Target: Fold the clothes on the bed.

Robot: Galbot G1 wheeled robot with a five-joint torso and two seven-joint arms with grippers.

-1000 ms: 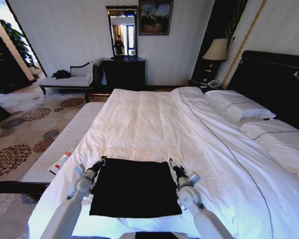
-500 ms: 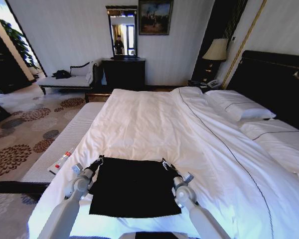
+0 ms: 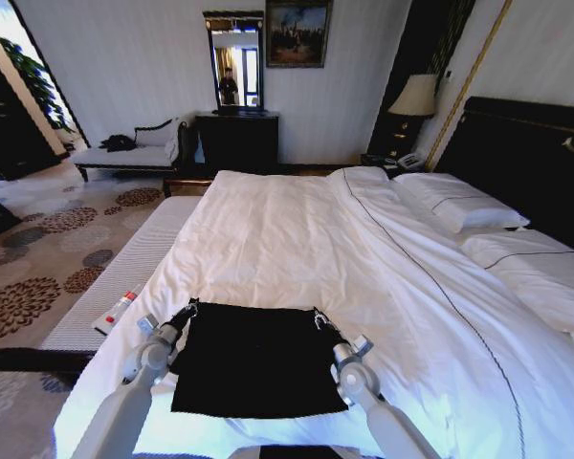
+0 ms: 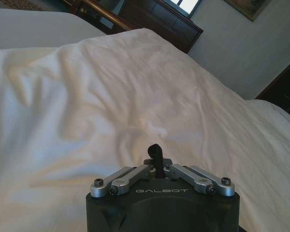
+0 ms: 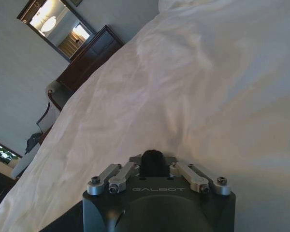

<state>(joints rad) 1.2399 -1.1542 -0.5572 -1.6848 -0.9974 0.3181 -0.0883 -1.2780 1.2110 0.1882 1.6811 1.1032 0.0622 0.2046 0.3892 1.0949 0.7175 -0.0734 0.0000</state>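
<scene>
We are in a furnished bedroom, hotel-like in its trim. A large bed (image 3: 297, 239) with white duvet and pillows (image 3: 459, 206) stands against a tall dark headboard (image 3: 526, 143) with gold trim. A lamp (image 3: 416, 96) sits by the headboard's far end; a dark dresser (image 3: 237, 139) under a mirror (image 3: 234, 62), a framed painting (image 3: 298, 32), a chaise (image 3: 134, 151) and floral carpet (image 3: 48, 249) complete it.

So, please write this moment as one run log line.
black folded cotton T-shirt: flat on white bed | left pincer: shut, far left corner | right pincer: closing, far right corner
</scene>
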